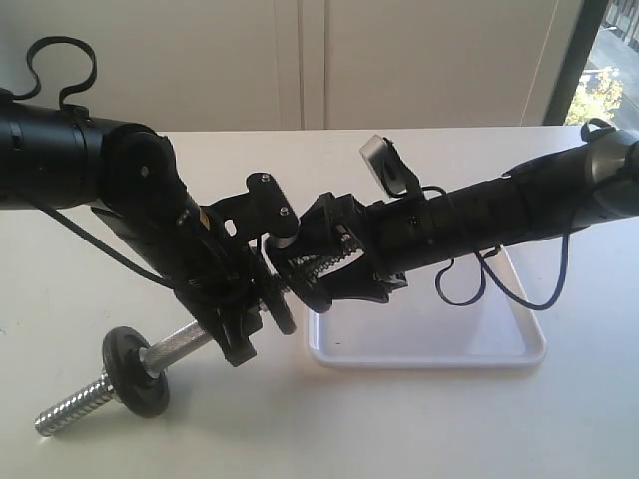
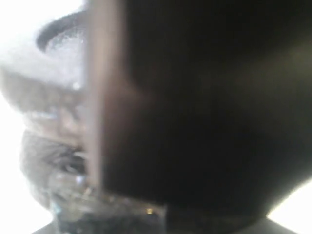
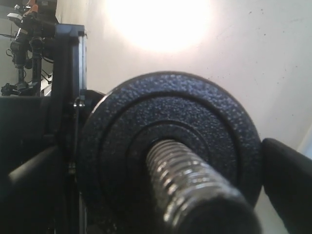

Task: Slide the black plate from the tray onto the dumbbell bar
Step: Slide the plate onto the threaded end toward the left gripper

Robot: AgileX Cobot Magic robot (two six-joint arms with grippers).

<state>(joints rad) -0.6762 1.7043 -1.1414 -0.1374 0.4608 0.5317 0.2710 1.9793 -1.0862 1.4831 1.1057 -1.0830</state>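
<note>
Left claw (image 1: 233,334) clamps the bar (image 1: 178,344) mid-frame. Right claw (image 3: 161,181) is open around the plate (image 3: 195,105), threaded end poking through.

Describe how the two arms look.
Both arms are matte black, with round tubular links. The left arm has a black cable looping above it; the right arm trails thin black cables and carries a silver-edged wrist camera. The bar's threaded end shows between its jaws.

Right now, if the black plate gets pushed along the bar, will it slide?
Likely heavy for its size: the plate looks like pebbled cast metal. It may snag, since the bar through its hole is threaded.
</note>
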